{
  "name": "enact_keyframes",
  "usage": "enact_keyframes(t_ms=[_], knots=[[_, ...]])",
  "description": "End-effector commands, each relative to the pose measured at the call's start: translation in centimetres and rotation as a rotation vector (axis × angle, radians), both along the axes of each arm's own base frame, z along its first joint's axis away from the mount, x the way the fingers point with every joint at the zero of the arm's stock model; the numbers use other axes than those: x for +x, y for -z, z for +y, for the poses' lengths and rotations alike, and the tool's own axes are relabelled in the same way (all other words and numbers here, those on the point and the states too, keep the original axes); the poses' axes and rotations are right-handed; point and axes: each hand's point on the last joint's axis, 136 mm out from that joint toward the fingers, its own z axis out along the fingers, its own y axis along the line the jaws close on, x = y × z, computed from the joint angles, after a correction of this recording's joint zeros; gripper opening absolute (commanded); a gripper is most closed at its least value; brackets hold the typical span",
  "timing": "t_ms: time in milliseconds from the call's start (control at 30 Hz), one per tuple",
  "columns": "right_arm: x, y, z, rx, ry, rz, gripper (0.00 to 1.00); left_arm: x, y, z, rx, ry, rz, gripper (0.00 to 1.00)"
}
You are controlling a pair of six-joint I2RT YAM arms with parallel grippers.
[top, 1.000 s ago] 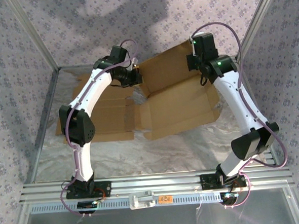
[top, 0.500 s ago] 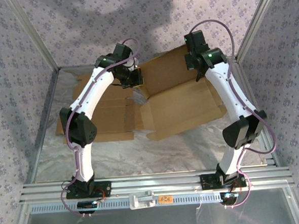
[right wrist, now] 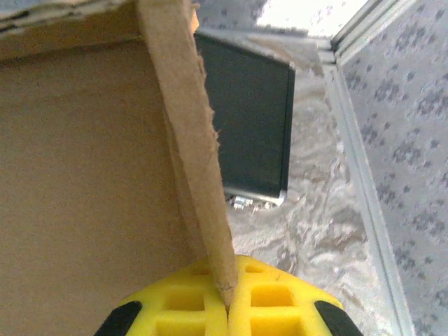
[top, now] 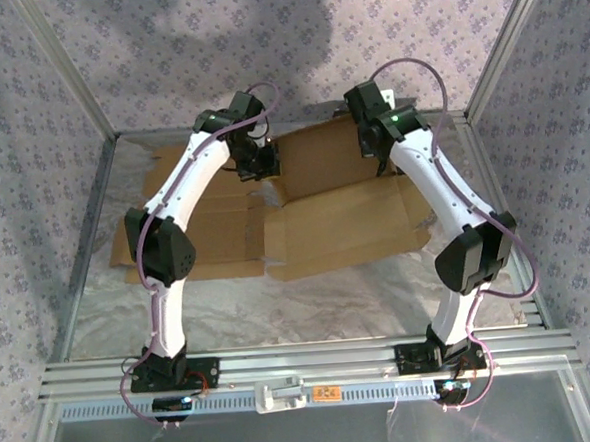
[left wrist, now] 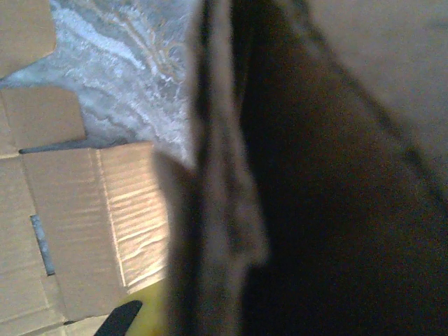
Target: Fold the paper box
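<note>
paper box [top: 340, 223] lies mostly flat on surface [top: 310, 305], far-centre. right pincer [right wrist: 227, 308] clamped on its raised back flap's edge, left pincer [top: 260, 165] closed on cardboard at the other end, prob. to stand that wall up.

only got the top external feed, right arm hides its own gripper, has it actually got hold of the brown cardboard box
observer: yes, the right gripper is shut on the thin edge of an upright flap of the brown cardboard box, pinched between its yellow pads.
operator: anything behind that flap
observer: a black rectangular device sits just past it, above the crinkled silver table cover.
operator: and the left one
observer: the left gripper is shut too; a raised flap edge runs down to it, blurred up close, so it looks pinched.
</note>
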Motion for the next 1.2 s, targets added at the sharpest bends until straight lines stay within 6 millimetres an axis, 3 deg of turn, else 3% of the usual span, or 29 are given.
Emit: enact_keyframes(t_ms=[0,300,667,833,1000,1167], knots=[[-3.1,1.4,-0.9,-0.003,0.100,0.032,0.00,-0.3,1.6,0.6,0.058,0.012,-0.005,0.00],[-9.6,10.0,-1.7,0.092,0.286,0.173,0.00,-1.5,7.5,-0.3,0.163,0.070,0.042,0.00],[-14.7,18.0,-1.8,0.154,0.458,0.403,0.00,-2.4,13.0,-1.7,0.255,0.164,0.142,0.06],[-15.7,19.7,-1.9,0.169,0.489,0.469,0.00,-2.9,14.2,-1.5,0.295,0.194,0.164,0.11],[-15.9,19.9,-1.9,0.186,0.499,0.471,0.00,-3.5,14.5,-1.2,0.344,0.229,0.165,0.12],[-16.0,19.5,-1.8,0.195,0.507,0.458,0.00,-3.8,14.6,-1.1,0.420,0.245,0.132,0.00]])
